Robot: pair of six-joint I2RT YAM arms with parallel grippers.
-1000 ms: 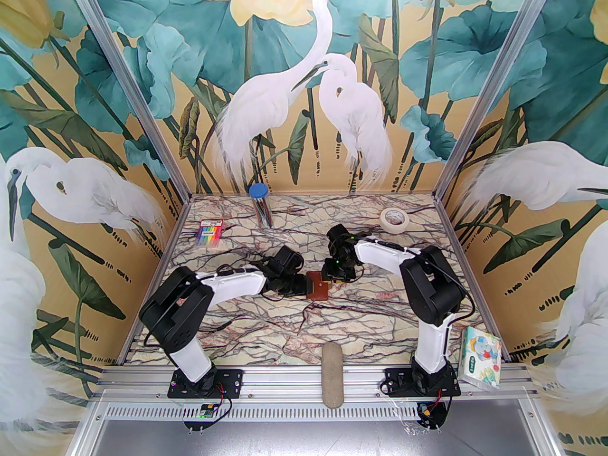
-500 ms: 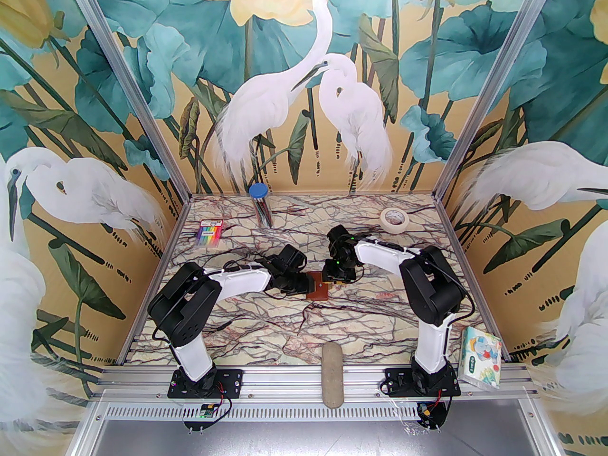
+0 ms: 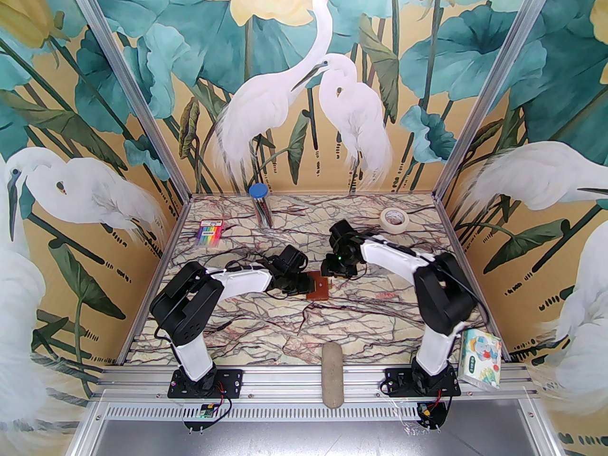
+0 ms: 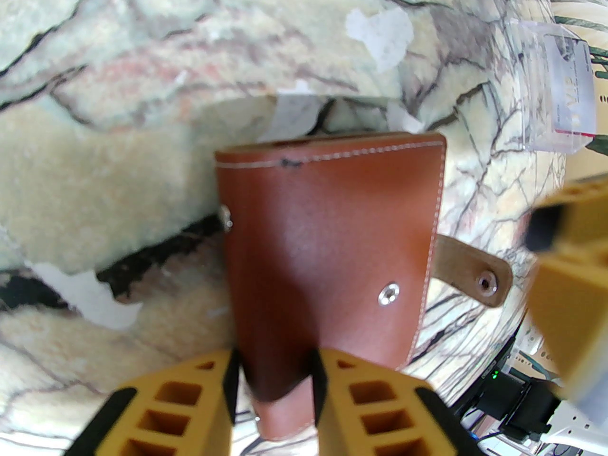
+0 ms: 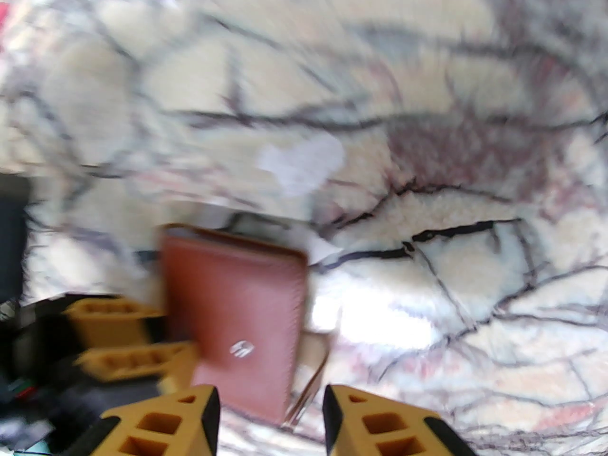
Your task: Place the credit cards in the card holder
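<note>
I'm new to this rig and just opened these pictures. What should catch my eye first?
The heron mural on the back wall dominates the top view. On the marble table, the left gripper pinches the brown card holder by one end, while the right gripper hangs open beside its unsnapped tab.

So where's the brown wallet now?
In the top view the card holder lies at the centre of the table, one end pinched by the left gripper, the right gripper nearby.
</note>
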